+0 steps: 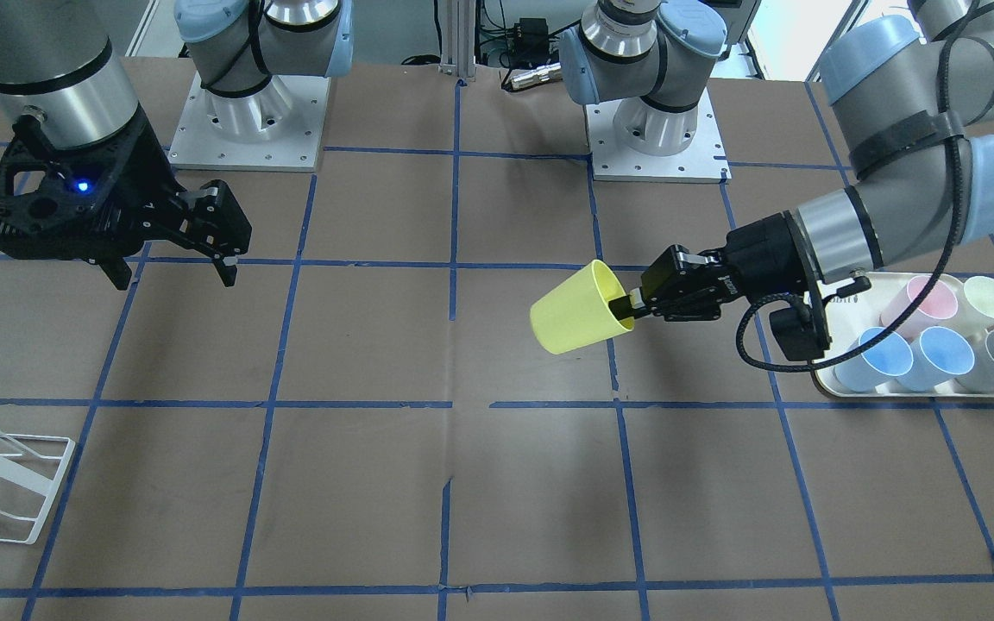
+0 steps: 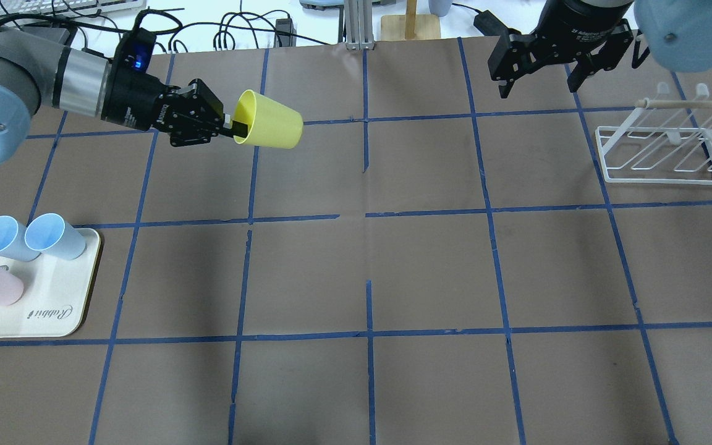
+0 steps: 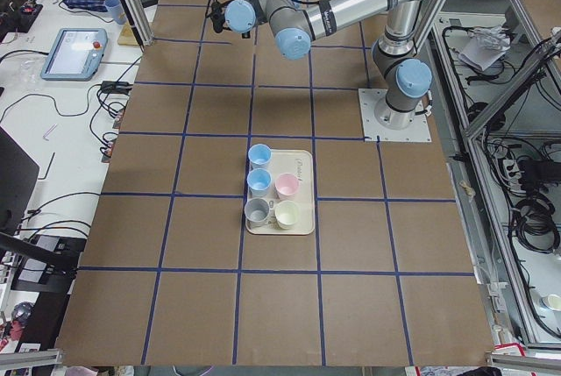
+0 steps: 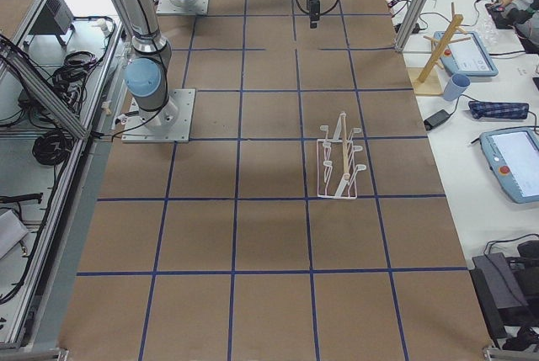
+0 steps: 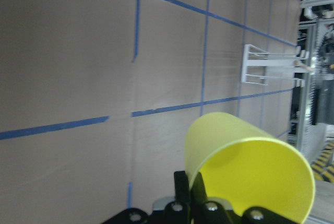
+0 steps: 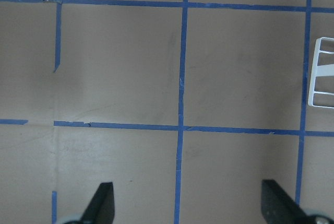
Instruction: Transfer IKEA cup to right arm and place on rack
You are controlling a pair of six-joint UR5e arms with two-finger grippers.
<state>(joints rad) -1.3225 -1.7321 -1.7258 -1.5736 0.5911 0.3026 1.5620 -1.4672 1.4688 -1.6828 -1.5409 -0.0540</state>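
The left claw (image 2: pixel 230 128) pinches the rim of the IKEA cup (image 2: pixel 271 128), which it holds on its side above the bench (image 2: pixel 430 272). In the overhead view the cup's long axis runs from 9 to 3 o'clock, base toward 3. The right claw (image 2: pixel 540 85), spread and empty, is well apart at about 2 o'clock from the cup, with the rack (image 2: pixel 659 154) near it.

Open table (image 2: pixel 368 259) between my left gripper (image 2: pixel 235 127), holding the cup (image 2: pixel 272 128), and my wide-spread right gripper (image 2: pixel 540 90), rack (image 2: pixel 659 180) near my right side, tray (image 2: pixel 53 315) of cups (image 2: pixel 47 236) well to my left.
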